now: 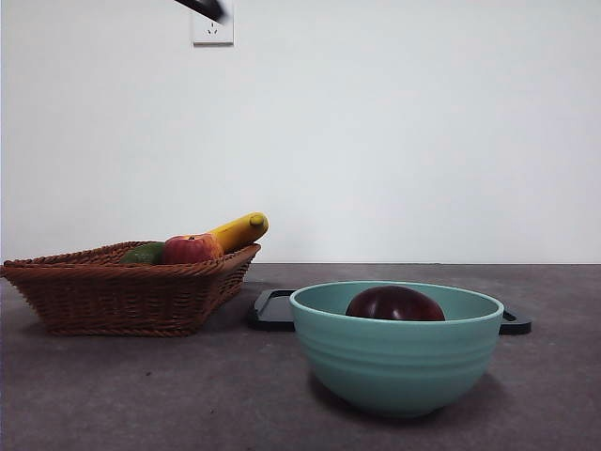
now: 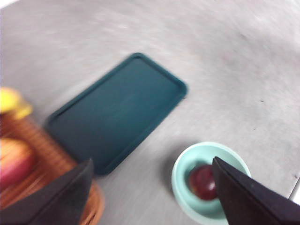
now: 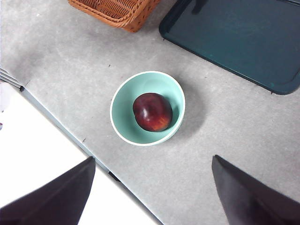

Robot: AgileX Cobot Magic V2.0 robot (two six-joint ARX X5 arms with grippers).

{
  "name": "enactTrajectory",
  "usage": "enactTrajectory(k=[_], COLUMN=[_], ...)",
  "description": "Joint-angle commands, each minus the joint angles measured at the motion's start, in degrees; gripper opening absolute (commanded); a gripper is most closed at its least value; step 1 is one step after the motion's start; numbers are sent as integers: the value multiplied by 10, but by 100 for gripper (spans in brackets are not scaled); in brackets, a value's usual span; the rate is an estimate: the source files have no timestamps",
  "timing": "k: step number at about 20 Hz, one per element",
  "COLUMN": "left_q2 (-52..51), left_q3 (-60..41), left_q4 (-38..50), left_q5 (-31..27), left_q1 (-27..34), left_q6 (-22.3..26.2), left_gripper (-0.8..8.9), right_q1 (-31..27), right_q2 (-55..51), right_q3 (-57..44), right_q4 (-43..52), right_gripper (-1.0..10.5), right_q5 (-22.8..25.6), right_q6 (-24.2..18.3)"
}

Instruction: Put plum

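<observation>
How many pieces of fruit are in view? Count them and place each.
4: the plum in the bowl; the apple, green fruit and banana in the basket. More may be hidden behind its rim.

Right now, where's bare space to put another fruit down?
The dark tray is bare across its whole surface. Open table lies between the wicker basket and the bowl. The bowl holds the plum; the basket has fruit but some room left. Both grippers hang high, open.
</observation>
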Motion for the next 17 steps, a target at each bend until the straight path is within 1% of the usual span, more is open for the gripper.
enactTrajectory(k=[1, 3, 5, 8, 12, 17], left_q2=[-37, -77, -115, -172, -219, -227], left_q3=[8, -3, -34, -123, -224, -236], left_q4=[-35, -63, -78, -78, -81, -92], left_q5=[38, 71, 95, 155, 239, 247], left_q1=[27, 52, 63, 64, 61, 61], left_q6=[-3, -3, -4, -20, -41, -44], left_gripper=[410, 410, 410, 409, 405, 405], right_q1=[2, 2, 2, 3, 2, 3], right_q2=[5, 5, 5, 5, 5, 22], right_q3=[10, 10, 10, 10, 10, 9], right_q4=[4, 4, 7, 17, 21, 20], right_gripper=[398, 398, 398, 398, 398, 398], right_q5=[0, 0, 0, 0, 0, 0], right_q6=[6, 6, 7, 21, 26, 41])
